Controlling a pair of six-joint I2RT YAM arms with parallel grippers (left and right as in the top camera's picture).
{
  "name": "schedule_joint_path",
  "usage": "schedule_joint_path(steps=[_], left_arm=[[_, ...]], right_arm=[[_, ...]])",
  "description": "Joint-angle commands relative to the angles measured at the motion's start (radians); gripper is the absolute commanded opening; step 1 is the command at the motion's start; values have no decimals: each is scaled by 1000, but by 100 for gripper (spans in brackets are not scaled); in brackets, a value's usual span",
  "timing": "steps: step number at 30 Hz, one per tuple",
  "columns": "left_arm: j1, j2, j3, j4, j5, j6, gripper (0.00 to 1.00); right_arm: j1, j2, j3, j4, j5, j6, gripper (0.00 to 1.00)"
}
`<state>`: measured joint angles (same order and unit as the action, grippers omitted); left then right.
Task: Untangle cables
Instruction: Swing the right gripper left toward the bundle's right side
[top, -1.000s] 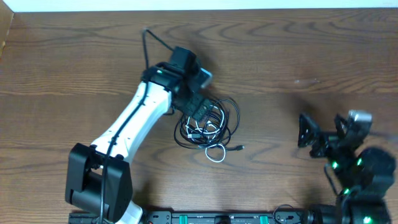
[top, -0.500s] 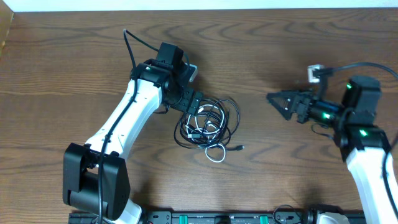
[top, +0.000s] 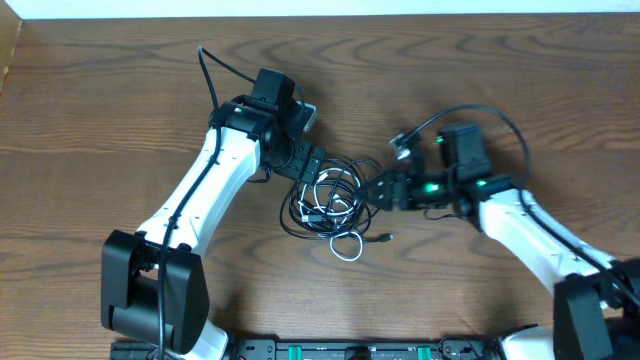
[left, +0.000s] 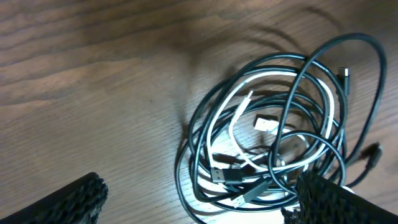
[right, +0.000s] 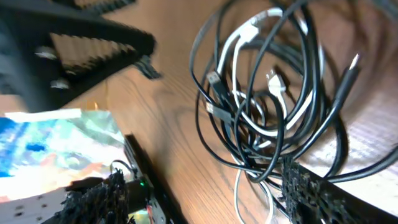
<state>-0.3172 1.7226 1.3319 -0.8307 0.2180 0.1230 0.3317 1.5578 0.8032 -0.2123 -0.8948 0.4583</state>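
Well, the cables (top: 335, 205) lie tangled mid-way along the counter (top: 120, 90), between both arms. The left fingers (left: 62, 199) gape wide, and the right fingers (right: 323, 193) are spread at the pile's edge, gripping nothing. It's light, floppy, slippery stuff, I'd say, so pinch a single strand at the outer edge.

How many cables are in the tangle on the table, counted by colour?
Black cables: 2
White cable: 1
Total: 3 cables, as far as the overlapping loops and visible plugs let me count.
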Motion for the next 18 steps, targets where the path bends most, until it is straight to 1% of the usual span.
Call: schedule_joint_path(steps=[1, 4, 6, 15, 18], left_arm=[[0, -10, -3, 0, -29, -13, 98], [0, -10, -3, 3, -29, -13, 97], [0, -10, -3, 3, -37, -13, 98], [2, -9, -3, 13, -54, -13, 97], [2, -10, -3, 14, -55, -13, 97]], right_arm=[[55, 28, 14, -2, 109, 46, 77], [99, 53, 13, -18, 225, 91, 78], [114, 68, 13, -15, 264, 92, 79], [157, 139, 13, 10, 262, 114, 73], [173, 153, 13, 26, 241, 124, 72]])
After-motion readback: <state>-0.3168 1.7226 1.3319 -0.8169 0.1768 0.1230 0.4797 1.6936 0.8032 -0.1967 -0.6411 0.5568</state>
